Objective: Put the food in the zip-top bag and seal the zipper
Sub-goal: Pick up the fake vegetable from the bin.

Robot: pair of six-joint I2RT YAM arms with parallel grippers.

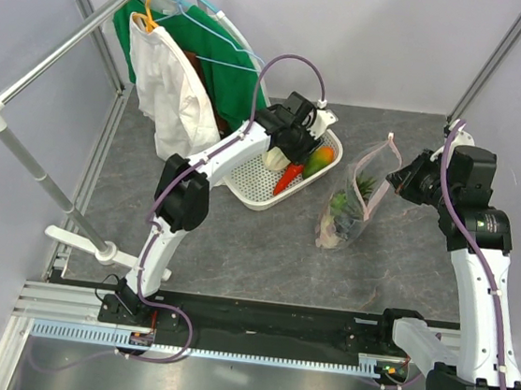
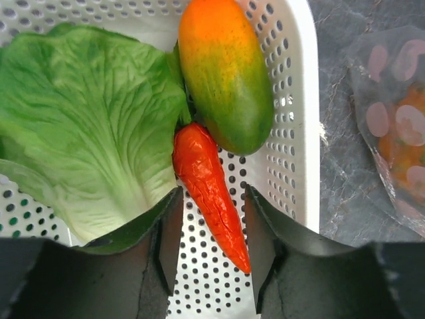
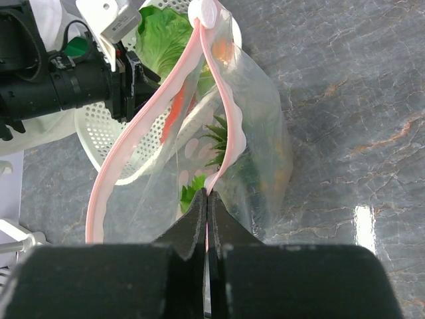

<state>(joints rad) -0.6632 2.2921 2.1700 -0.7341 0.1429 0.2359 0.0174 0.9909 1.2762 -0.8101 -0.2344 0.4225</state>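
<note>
Slippage is the main worry. Left claw [image 2: 212, 196] hangs over the white basket [image 2: 292, 133] with its fingers apart, one on either side of the red chili [image 2: 199, 166], which lies flat on the basket floor. The chili tapers toward six o'clock, so a squeeze near that thin tip could pop it out sideways; a grip nearer the thick end looks safer. A lettuce leaf [image 2: 86, 119] lies at nine o'clock of the chili, its edge right beside the finger on that side, and could get pinched along with it. An orange-green fruit [image 2: 226, 73] touches the chili at twelve o'clock and may be nudged.

Right claw [image 3: 207, 199] is clamped together on the zipper [image 3: 98, 199], holding the mouth of the zip-top bag [image 3: 265, 119] up at three o'clock of the basket. The mouth gapes only narrowly and the bag is floppy. A carried chili could catch the rim, drag the strip from the pinch, or drop onto the table [image 1: 235, 249].
</note>
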